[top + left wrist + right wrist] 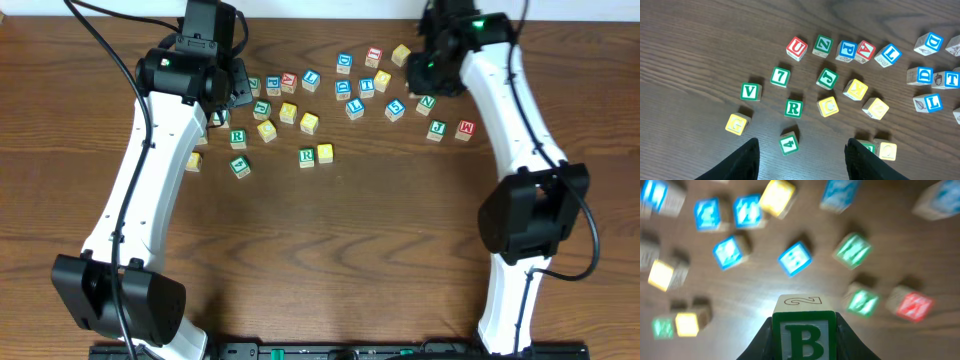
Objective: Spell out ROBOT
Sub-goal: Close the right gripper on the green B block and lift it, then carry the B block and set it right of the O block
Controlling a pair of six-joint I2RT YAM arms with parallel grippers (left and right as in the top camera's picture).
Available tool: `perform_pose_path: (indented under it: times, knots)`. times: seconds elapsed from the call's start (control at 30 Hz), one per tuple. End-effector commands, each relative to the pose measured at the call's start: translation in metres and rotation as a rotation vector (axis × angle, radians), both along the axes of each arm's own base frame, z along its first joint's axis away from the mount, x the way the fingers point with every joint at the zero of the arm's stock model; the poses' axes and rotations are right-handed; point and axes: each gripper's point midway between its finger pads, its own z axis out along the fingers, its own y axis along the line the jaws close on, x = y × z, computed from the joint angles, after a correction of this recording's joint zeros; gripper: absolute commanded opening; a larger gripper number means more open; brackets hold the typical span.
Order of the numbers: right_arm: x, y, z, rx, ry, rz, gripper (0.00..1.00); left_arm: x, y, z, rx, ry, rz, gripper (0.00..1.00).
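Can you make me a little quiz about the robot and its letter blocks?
1. True or false: the right gripper is shut on a green B block.
2. In the left wrist view, which letter is on the yellow block just right of the green R block?
3. Fill in: the left gripper is ____, holding nothing.
Key: 1 true; 2 C; 3 open.

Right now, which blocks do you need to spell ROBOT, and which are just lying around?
Needed: green B block, held in the right gripper; green R block; blue T block.
Lying about: red U block; green Z block; green 7 block; green V block; green 4 block.
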Motion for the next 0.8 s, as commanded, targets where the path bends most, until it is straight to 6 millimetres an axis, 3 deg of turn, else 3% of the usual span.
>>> perform_pose_path:
  times: [0.0, 0.03, 0.2, 0.4, 0.53, 0.77]
  knots:
    - [-0.016, 0.033, -0.013, 0.021, 0.062, 0.044, 0.13, 0.000, 0.002, 0.005, 0.002, -0.012, 0.001, 0.54]
    - [-0.023, 0.047, -0.017, 0.019, 0.080, 0.070, 0.13, 0.000, 0.002, 0.005, 0.003, -0.011, 0.000, 0.55]
    - [-0.039, 0.083, -0.036, 0.010, 0.119, 0.115, 0.15, 0.000, 0.002, 0.005, 0.003, -0.011, 0.000, 0.55]
    - [-0.054, 0.112, -0.068, -0.008, 0.188, 0.134, 0.15, 0.000, 0.002, 0.005, 0.003, -0.011, 0.000, 0.54]
    - [-0.063, 0.124, -0.084, -0.029, 0.217, 0.163, 0.15, 0.000, 0.002, 0.005, 0.003, -0.011, 0.000, 0.55]
    - [-0.060, 0.121, -0.091, -0.125, 0.180, 0.135, 0.16, 0.000, 0.002, 0.005, 0.003, -0.011, 0.000, 0.54]
